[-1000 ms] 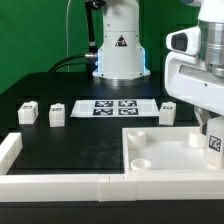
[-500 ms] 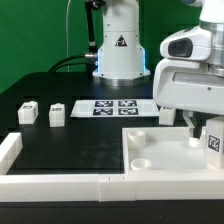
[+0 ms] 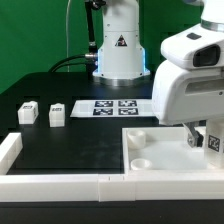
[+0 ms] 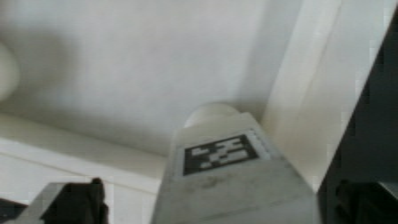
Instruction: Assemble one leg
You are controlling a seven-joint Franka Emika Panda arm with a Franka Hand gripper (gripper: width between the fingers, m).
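The leg [image 3: 213,140], a small white peg with a square marker, stands upright at the right side of the large white panel [image 3: 160,160]. In the wrist view the leg [image 4: 228,165] rises between my gripper's [image 4: 214,205] dark fingers, marker up, with the panel's surface [image 4: 125,80] behind it. One finger [image 4: 71,200] stands apart from the leg with a light gap between them. The other side merges with a dark area. The gripper [image 3: 203,138] straddles the leg and looks open.
Two more white legs [image 3: 28,111] [image 3: 57,114] stand on the black table at the exterior view's left. The marker board [image 3: 110,107] lies behind the middle. Long white bars [image 3: 60,183] run along the front and left. The robot base [image 3: 118,50] stands at the back.
My arm's white hand has turned in place, now covering the leg that stood behind the panel. The leg at the panel's right has stayed in place.
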